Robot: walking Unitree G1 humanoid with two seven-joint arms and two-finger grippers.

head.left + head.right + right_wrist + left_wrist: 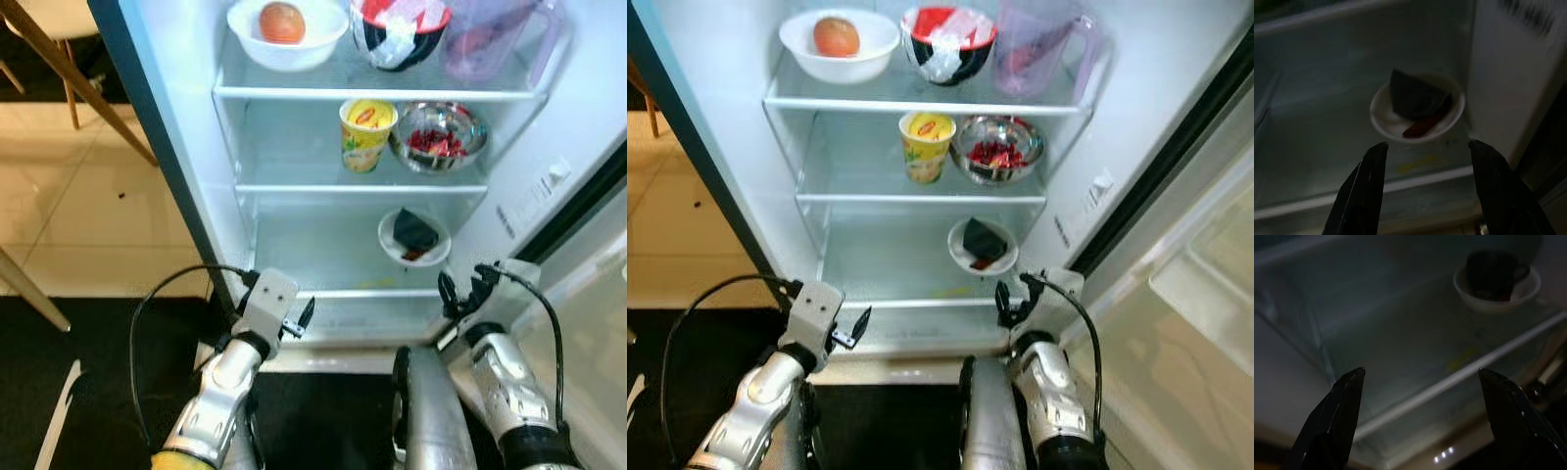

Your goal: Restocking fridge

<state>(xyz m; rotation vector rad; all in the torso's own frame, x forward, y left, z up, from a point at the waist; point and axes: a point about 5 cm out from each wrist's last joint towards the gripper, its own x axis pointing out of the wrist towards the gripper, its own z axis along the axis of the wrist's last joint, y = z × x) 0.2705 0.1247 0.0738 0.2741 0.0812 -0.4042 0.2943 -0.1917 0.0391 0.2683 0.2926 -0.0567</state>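
Note:
The open fridge (pixel 294 245) stands before me with three glass shelves. On the bottom shelf sits a small white plate (pixel 414 238) holding a dark slice of food. My right gripper (pixel 1425 149) is open just in front of that plate, at the shelf's front edge, and empty. My left gripper (pixel 1420 374) is open too, at the left of the bottom shelf, nothing between its fingers. A yellow cup (pixel 367 134) and a steel bowl of red food (pixel 438 137) share the middle shelf. A white bowl with an apple (pixel 286 31) is on top.
A red-and-black bowl (pixel 400 31) and a clear purple jug (pixel 490 37) fill the rest of the top shelf. The fridge door (pixel 1205 274) stands open at my right. A tiled floor and wooden chair legs (pixel 78 73) lie to the left.

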